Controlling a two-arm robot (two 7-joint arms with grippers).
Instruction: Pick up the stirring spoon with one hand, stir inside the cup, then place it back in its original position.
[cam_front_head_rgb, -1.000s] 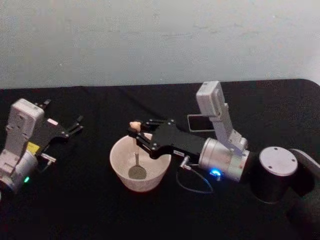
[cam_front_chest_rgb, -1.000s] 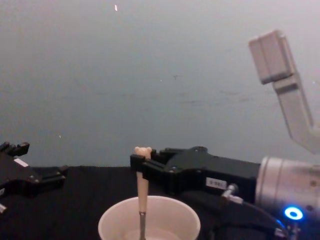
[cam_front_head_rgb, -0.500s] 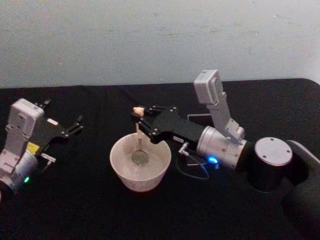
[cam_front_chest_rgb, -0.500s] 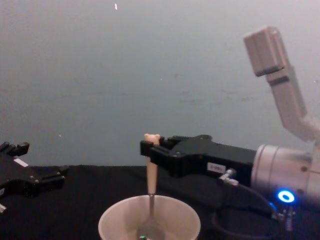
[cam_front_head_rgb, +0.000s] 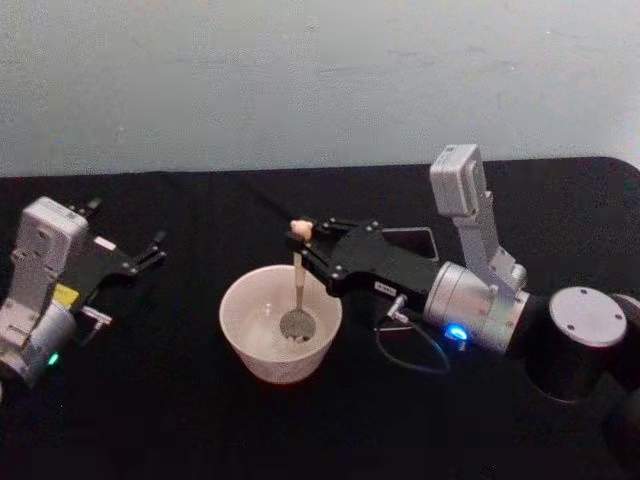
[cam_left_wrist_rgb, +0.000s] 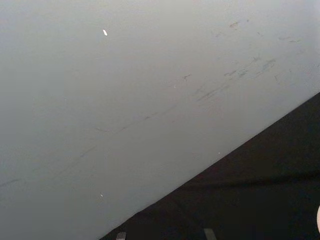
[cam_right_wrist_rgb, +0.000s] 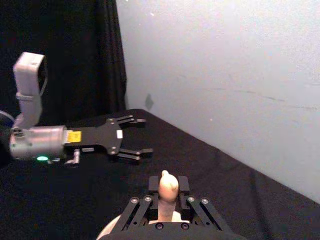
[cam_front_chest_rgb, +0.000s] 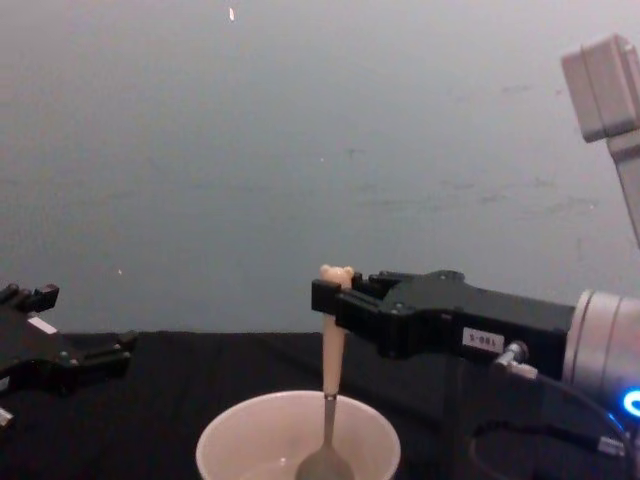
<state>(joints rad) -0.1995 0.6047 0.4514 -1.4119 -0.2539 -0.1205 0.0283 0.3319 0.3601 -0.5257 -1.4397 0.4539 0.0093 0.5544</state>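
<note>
The right hand (cam_front_head_rgb: 308, 240) reaches in from the right side of the black cloth-covered counter (cam_front_head_rgb: 150, 400), its black fingers closed on the upper handle of the small stirring spoon with a cream-beige handle, thin metal neck and shiny round metal bowl (cam_front_head_rgb: 298, 285). The spoon hangs nearly upright, its bear-head top poking up just above the fingers and its metal bowl down inside the wide, round, cream-white cup (cam_front_head_rgb: 275, 365), toward the cup's right side. Whether the spoon's bowl touches the bottom of the cup cannot be told. The cup stands near the middle of the counter, somewhat toward the front edge. From the chest view the right hand (cam_front_chest_rgb: 325, 295) comes in level from the right, clamped around the spoon (cam_front_chest_rgb: 331, 330) above the cup's rim (cam_front_chest_rgb: 230, 450), and the thin neck drops past the rim into the cup. The right wrist view looks along the fingers of the right hand (cam_right_wrist_rgb: 167, 187), with the spoon's bear head (cam_right_wrist_rgb: 168, 186) pinched between them and a pale sliver of the cup (cam_right_wrist_rgb: 107, 231) below. The left hand (cam_front_head_rgb: 125, 230) sits near the left edge of the counter, well apart from the cup, its black fingers spread wide and gripping nothing; it shows in the right wrist view too (cam_right_wrist_rgb: 142, 136), pointing toward the pale grey wall (cam_front_head_rgb: 320, 80) behind the counter.
</note>
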